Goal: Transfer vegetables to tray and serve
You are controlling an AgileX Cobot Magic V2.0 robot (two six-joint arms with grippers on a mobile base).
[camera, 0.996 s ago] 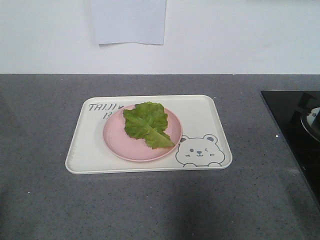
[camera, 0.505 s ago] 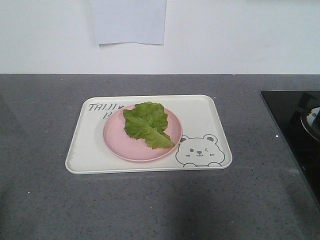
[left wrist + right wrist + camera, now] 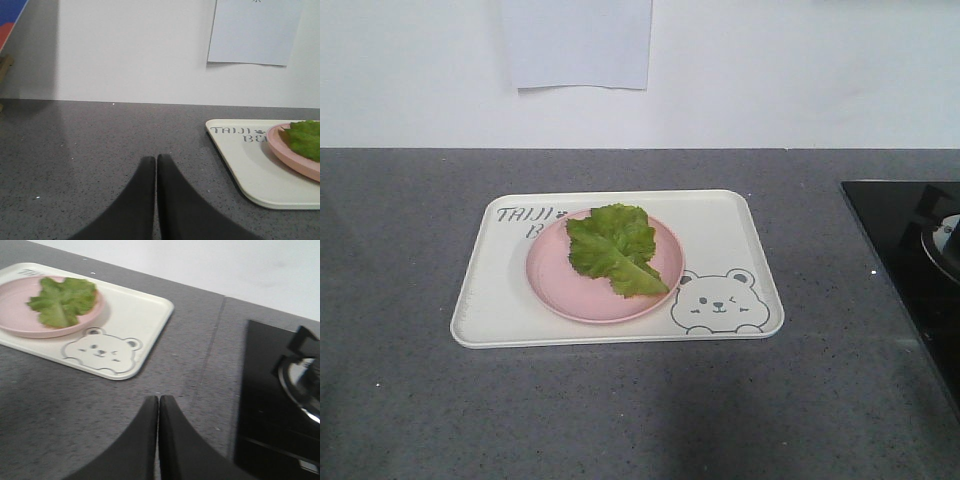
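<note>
- The lettuce leaf (image 3: 614, 248) is being carried by a round pink plate (image 3: 552, 275), lying flat across the plate's middle and right part, its pale midrib running toward the plate's near right rim.
- The pink plate is being borne by the cream-white tray (image 3: 720, 232), left of the tray's centre, partly covering the grey lettering (image 3: 525, 214) at the far left corner of the tray.
- A cartoon bear face (image 3: 718, 301) is being shown at the tray's near right corner, just beside the plate's rim.
- The tray is being supported by the grey speckled bench (image 3: 410, 400), about midway between its left and right edges, well apart from the black hob (image 3: 900, 240) at the bench's right edge.
- The left gripper (image 3: 156, 162) is being held with its two dark fingers pressed together, nothing between them, over bare bench to the left of the tray's near left corner.
- The right gripper (image 3: 158, 401) is likewise being kept closed and empty, over the bench between the tray's near right corner and the hob.
- A sheet of paper (image 3: 577, 42) is being displayed on the white wall behind the bench.
</note>
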